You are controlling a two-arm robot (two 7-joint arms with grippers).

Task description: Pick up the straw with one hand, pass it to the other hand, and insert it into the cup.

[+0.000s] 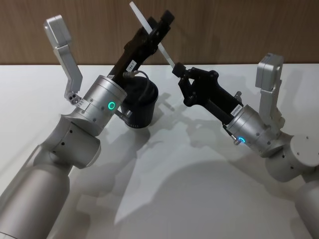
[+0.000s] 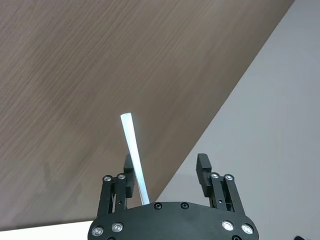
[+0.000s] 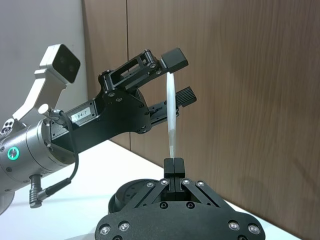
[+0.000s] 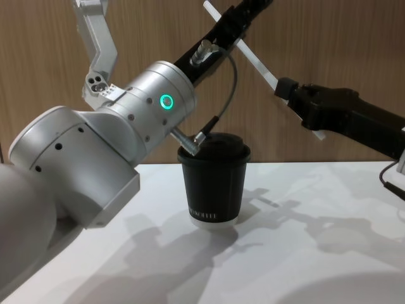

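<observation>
The white straw point(image 1: 149, 28) hangs slanted in the air above the table. My right gripper point(image 1: 178, 69) is shut on its lower end, seen in the right wrist view point(image 3: 173, 164) and the chest view point(image 4: 285, 87). My left gripper point(image 1: 158, 27) reaches up around the straw's upper half and is open, one finger on each side. In the left wrist view the straw point(image 2: 135, 155) lies close to one finger, with a wide gap to the other. The black lidded cup point(image 4: 213, 183) stands upright on the table below, behind my left wrist point(image 1: 107, 102).
The white table point(image 1: 179, 174) stretches in front of the cup, crossed by the arms' shadows. A wooden wall point(image 1: 224, 30) rises close behind the cup. A thin dark cable point(image 4: 228, 88) loops from my left wrist above the cup's lid.
</observation>
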